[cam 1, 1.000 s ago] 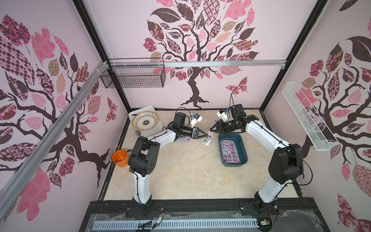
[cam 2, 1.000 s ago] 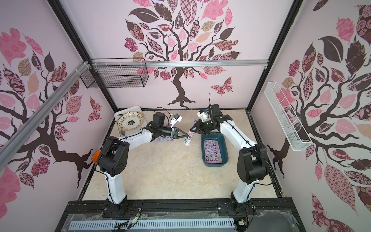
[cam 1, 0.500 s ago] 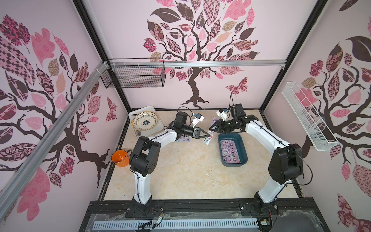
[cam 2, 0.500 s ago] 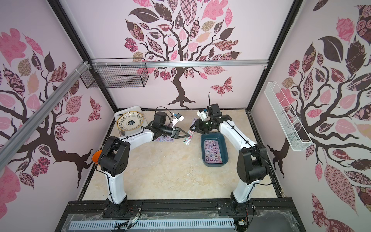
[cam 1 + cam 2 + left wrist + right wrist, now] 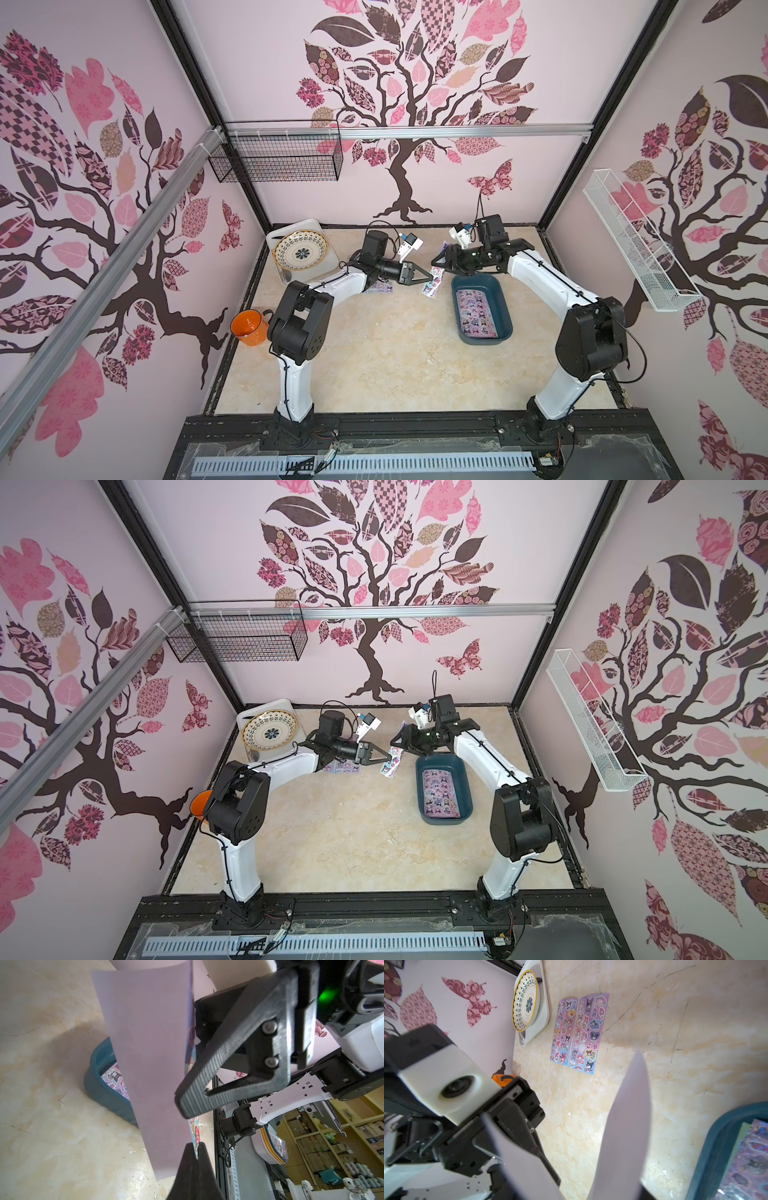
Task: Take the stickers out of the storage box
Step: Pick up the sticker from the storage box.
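Observation:
The teal storage box (image 5: 508,320) (image 5: 467,796) stands on the table's right side with stickers (image 5: 477,313) (image 5: 440,791) lying flat in it. To the left of its far end my left gripper (image 5: 426,276) (image 5: 384,757) (image 5: 196,1154) is shut on the edge of one sticker sheet (image 5: 432,286) (image 5: 390,766) (image 5: 149,1053). The sheet curls upward, its plain lilac back (image 5: 625,1126) filling both wrist views. My right gripper (image 5: 440,257) (image 5: 399,737) faces the left one, jaws spread open around the sheet's upper part. Two sheets (image 5: 579,1032) (image 5: 380,288) lie side by side under the left arm.
A white tray (image 5: 316,226) with a patterned plate (image 5: 299,251) sits at the far left corner. An orange cup (image 5: 249,327) stands at the table's left edge. A black wire basket (image 5: 276,156) and a white one (image 5: 636,245) hang on the walls.
My left jaws have closed onto the sheet's edge and my right jaws have spread apart. Both arms stay almost where they were.

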{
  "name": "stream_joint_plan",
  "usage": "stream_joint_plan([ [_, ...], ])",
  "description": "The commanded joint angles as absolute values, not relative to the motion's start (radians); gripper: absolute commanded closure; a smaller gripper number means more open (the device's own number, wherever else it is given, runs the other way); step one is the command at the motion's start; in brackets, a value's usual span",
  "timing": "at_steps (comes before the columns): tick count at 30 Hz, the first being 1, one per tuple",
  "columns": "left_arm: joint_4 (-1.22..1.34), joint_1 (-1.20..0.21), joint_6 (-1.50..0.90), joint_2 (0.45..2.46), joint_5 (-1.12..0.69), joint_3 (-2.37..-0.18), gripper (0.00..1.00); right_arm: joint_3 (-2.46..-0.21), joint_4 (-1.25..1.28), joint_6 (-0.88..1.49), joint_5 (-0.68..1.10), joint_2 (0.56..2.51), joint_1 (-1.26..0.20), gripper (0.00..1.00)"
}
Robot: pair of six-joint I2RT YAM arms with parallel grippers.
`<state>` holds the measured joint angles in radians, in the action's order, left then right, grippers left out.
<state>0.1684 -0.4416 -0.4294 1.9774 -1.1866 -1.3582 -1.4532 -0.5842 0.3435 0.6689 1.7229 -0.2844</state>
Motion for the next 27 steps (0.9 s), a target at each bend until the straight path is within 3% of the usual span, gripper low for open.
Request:
stream_joint_plan([
  [1,0.338,-0.415,-0.536,1.956,-1.172,-1.315,1.00,-1.427,-0.507,0.386,0.645,1.675,-0.279,0.39],
  [6,0.493,-0.375,-0.654,1.947,-1.147,-1.261,1.00,-1.366,-0.395,0.453,0.653,1.633,-0.264,0.30],
  [15,0.601,-0.356,-0.743,1.946,-1.142,-1.235,1.00,-1.265,-0.123,0.627,0.751,1.609,-0.250,0.20],
  [27,1.149,-0.354,-1.245,2.006,-1.132,-1.235,1.00,-1.170,0.266,0.871,0.887,1.651,-0.246,0.09],
])
